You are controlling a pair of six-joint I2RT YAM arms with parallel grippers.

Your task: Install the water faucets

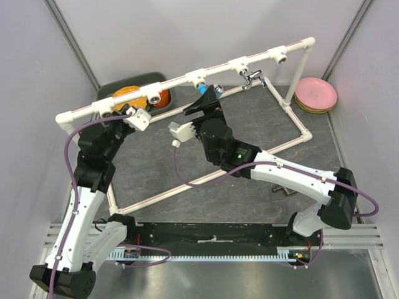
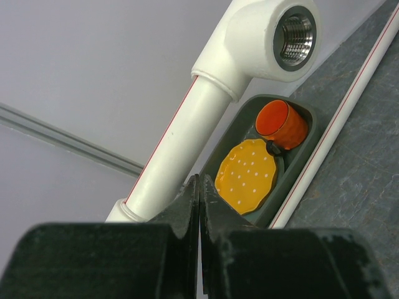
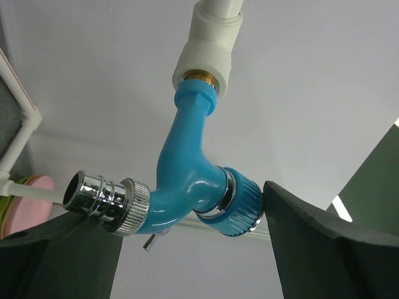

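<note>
The blue faucet hangs from a white tee socket, its brass thread partly inside; its chrome nozzle points left and its blue knob right. My right gripper spans it, one finger under the nozzle and the other against the knob. In the top view the blue faucet sits at the top rail's middle, just ahead of my right gripper. The chrome faucet hangs at the tee to the right. My left gripper is shut and empty beside the rail, below an empty threaded tee socket.
The white pipe frame stands on a grey mat. A dark tray behind the rail holds an orange cup and a yellow dotted plate. Pink plates are stacked at the far right. Grey walls enclose the sides.
</note>
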